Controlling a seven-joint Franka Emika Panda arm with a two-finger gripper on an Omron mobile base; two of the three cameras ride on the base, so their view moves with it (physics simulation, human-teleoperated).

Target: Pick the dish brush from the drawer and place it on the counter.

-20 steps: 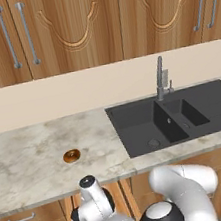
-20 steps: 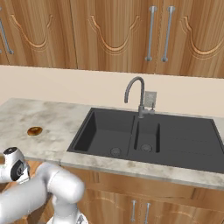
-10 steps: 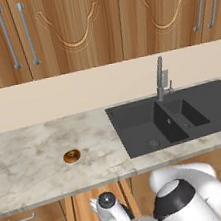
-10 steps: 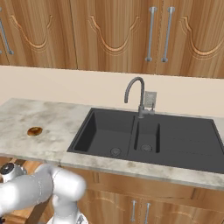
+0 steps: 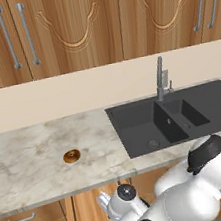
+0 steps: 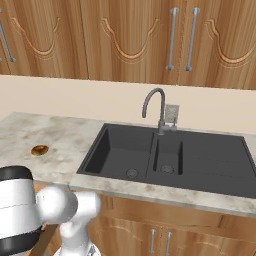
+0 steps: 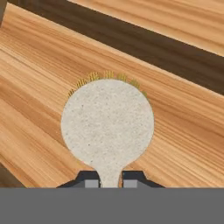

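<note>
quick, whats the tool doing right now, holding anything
Tool: shut on the dish brush, fingers pinching the handle neck just below the round head, over the drawer bottom.

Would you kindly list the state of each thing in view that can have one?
gripper: fingers close on either side of the dish brush's neck.
dish brush: head down, over the drawer bottom.
drawer: open.
faucet: no water running.
sink: empty.
upper cabinet doors: closed.
</note>
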